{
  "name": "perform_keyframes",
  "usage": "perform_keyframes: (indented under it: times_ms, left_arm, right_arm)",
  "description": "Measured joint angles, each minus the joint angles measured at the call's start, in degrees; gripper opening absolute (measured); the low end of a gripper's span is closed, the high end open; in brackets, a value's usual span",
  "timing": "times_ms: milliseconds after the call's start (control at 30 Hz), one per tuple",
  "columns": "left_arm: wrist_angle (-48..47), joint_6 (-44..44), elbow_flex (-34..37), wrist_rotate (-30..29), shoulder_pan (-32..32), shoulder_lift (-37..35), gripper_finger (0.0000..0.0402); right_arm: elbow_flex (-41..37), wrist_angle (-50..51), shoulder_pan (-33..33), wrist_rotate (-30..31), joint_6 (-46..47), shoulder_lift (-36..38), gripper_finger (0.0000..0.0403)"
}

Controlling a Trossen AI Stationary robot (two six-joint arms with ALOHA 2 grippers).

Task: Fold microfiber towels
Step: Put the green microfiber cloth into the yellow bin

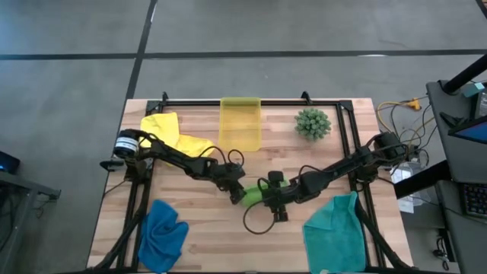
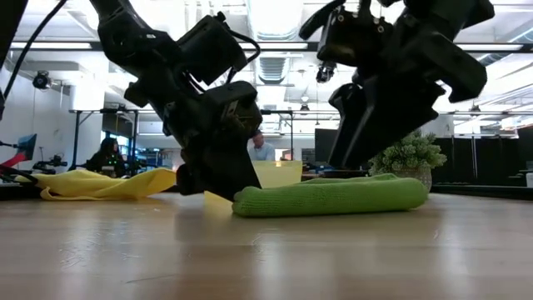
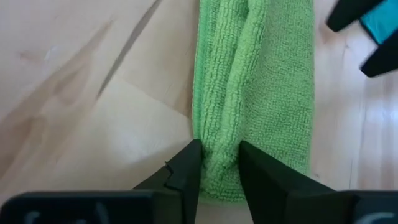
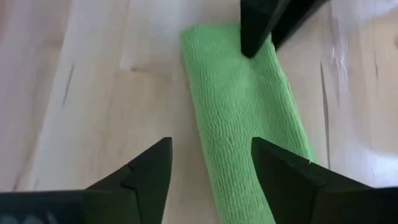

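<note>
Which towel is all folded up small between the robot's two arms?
The lime green towel, a narrow folded strip mid-table. The yellow towel, blue towel and teal towel lie loose near the table's corners.

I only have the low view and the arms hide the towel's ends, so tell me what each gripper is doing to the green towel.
Observer: The left gripper pinches a raised fold at one end of the lime green towel.
Operator: Now give me the right one.
Observer: The right gripper hangs over the other end, jaws wide apart, gripping nothing.
Operator: Name any towels I can't see.
Observer: From above, a blue towel lies crumpled on the left arm's side and a teal towel on the right arm's side.
</note>
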State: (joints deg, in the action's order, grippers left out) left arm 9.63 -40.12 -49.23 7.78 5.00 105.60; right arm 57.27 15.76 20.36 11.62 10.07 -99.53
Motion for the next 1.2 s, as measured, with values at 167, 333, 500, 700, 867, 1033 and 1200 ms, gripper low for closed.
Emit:
perform_keyframes:
  times_ms: [167, 333, 500, 700, 867, 1033, 1200]
  left_arm:
    - [-0.09, -0.04, 0.02, 0.7, -0.31, 0.03, 0.0055]
    - [1.35, -1.76, 0.02, 4.37, -1.45, 3.24, 0.0016]
    - [6.45, -4.85, 0.02, 9.62, -1.73, 9.08, 0.0006]
    - [6.74, -6.03, -0.11, 9.81, -1.18, 10.28, 0.0013]
    - [6.79, -6.27, 0.0, 9.3, -1.21, 9.49, 0.0013]
    - [6.8, -6.33, 0.01, 9.34, -1.21, 9.49, 0.0013]
    - [6.8, -6.32, 0.02, 9.37, -1.21, 9.49, 0.0013]
  right_arm:
    - [-0.34, -0.13, 0.15, 0.02, -3.15, 0.0, 0.0215]
    - [-0.52, -0.28, 0.17, 0.04, -7.13, -2.4, 0.0215]
    - [0.59, 0.08, 0.44, 2.19, -11.74, -6.06, 0.0215]
    - [2.43, 4.48, 0.66, 9.88, -12.52, -7.32, 0.0214]
    - [2.39, 7.24, 1.32, 13.0, -12.37, -7.3, 0.0207]
    - [2.39, 8.03, 2.96, 13.92, -10.26, -7.28, 0.019]
    - [2.68, 6.7, 6.09, 20.15, -10.13, -7.28, 0.0158]
